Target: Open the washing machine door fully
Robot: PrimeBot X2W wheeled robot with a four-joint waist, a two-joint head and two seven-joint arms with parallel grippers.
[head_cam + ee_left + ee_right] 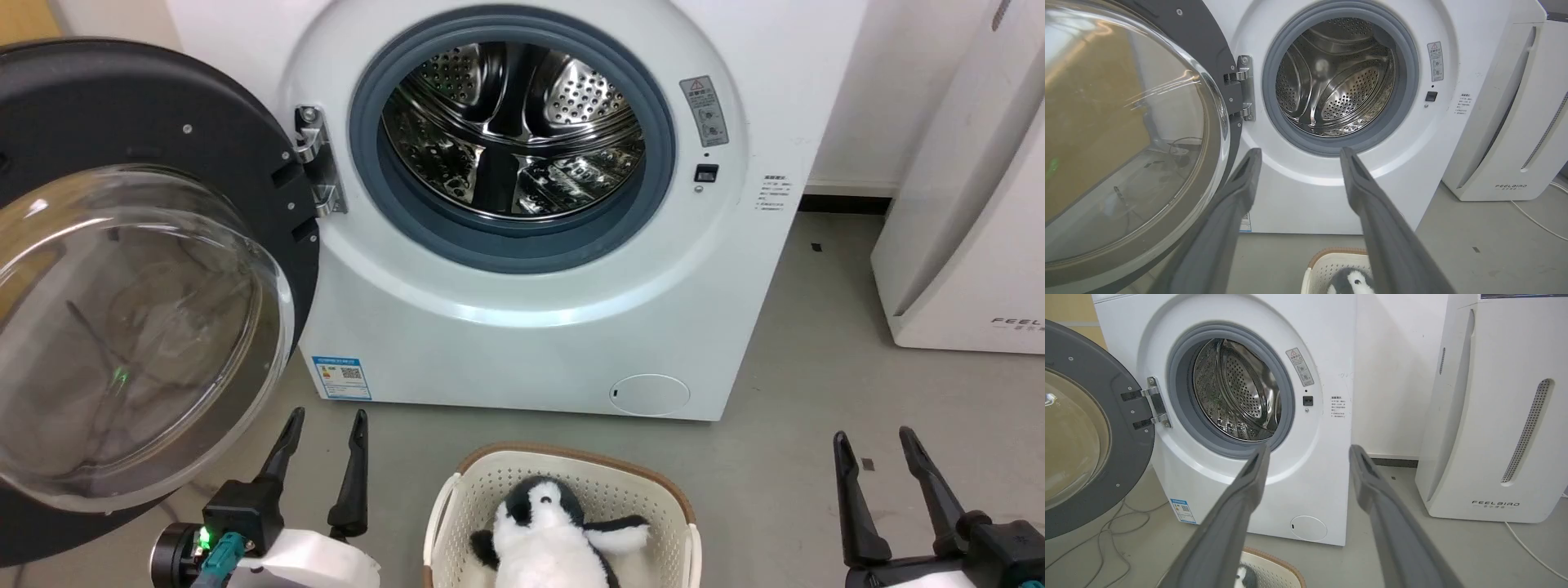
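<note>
The washing machine (522, 327) is a white front-loader with a grey gasket around its steel drum (510, 131). Its door (147, 269) is swung wide out to the left on the hinge (317, 163), dark grey inner face and clear glass bowl turned toward me. The same door (1126, 134) takes up the left of the left wrist view and the door (1090, 433) stands at the left edge of the right wrist view. My left gripper (325, 418) is open, low, just right of the door's lower rim, touching nothing. My right gripper (875, 439) is open at the lower right, well away from the machine.
A white laundry basket (490, 482) with a black-and-white penguin plush (551, 535) sits on the grey floor in front of the machine, between my grippers. A white FEELBIRD appliance (971, 220) stands to the right. Cables (1110, 535) lie on the floor under the door.
</note>
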